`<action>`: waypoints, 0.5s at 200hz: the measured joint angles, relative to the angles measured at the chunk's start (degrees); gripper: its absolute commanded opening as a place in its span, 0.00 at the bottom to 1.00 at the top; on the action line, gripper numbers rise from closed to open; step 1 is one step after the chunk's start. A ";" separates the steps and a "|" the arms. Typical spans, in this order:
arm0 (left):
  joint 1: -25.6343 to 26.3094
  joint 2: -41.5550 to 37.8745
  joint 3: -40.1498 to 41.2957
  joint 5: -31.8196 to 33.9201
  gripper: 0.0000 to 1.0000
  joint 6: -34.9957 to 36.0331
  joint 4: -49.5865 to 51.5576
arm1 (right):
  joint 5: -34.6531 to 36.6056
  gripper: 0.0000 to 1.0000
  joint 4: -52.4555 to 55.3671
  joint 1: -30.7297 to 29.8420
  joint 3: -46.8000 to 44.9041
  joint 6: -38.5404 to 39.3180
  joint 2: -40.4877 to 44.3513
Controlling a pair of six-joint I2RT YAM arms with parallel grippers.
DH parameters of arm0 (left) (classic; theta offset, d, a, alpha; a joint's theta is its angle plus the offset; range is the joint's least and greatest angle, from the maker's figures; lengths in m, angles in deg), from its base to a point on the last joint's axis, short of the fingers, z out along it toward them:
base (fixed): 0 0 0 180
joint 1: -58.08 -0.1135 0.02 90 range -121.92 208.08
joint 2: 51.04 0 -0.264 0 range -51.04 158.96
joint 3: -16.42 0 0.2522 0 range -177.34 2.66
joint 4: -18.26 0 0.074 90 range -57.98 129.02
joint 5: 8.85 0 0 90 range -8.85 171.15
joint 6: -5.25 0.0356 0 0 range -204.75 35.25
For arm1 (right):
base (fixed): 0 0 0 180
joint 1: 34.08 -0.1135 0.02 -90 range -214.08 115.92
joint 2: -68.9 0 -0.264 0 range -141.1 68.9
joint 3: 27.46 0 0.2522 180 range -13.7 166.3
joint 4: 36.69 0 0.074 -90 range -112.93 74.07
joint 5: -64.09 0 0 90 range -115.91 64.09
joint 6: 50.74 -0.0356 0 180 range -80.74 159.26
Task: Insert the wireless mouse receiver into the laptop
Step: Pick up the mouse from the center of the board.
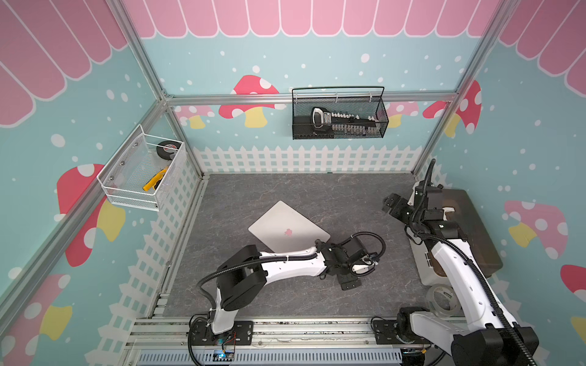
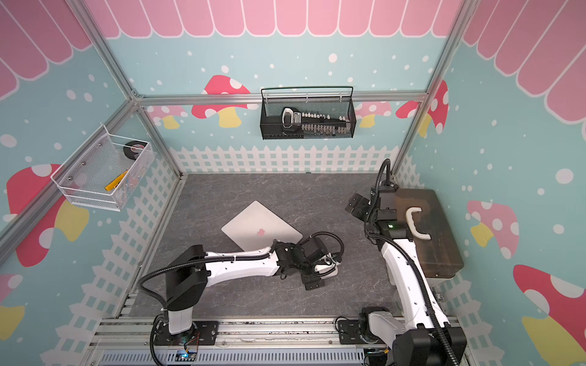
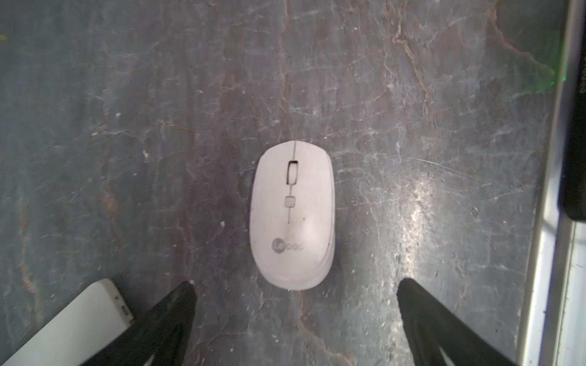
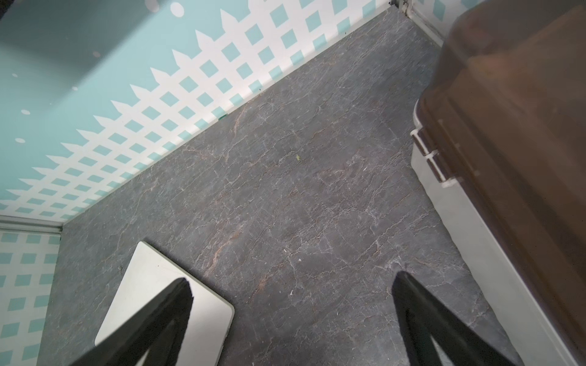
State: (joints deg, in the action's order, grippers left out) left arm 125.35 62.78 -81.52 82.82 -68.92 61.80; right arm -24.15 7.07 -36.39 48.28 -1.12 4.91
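Your left gripper hangs over the white wireless mouse with its jaws spread wide on either side of the mouse's rear end, touching nothing. That looks like a lineup for taking hold of the mouse. The wireless mouse receiver shows in no view, so I'd guess it sits stowed inside or under the mouse, which lies button side up. The laptop lies closed and flat, askew on the tabletop. One corner is just beside your left finger, and small slots show on that edge. Your right gripper is also spread and empty, raised between the laptop and the brown-lidded storage box, probably waiting its turn. You have bare tabletop all round the mouse. Mind the laptop corner on one side and the metal rail on the other when you close in
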 measured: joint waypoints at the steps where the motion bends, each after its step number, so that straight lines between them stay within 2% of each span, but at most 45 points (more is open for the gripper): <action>1: 0.04 0.13 -0.11 0.07 0.99 0.00 0.04 | 0.09 0.98 0.00 0.00 0.04 -0.02 0.00; 53: 0.59 6.97 -7.23 2.54 0.99 -0.44 3.13 | 1.97 0.98 -0.50 0.00 0.68 -0.42 0.00; 100: 0.33 13.00 -12.28 3.96 0.91 -0.61 5.09 | 2.10 0.98 -0.85 0.00 0.68 -0.42 -0.02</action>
State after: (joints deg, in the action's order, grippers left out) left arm 125.67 75.79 -93.81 86.78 -69.53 66.90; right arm -22.05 6.22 -36.39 48.96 -1.54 4.89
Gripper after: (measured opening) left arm 0.927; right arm 0.980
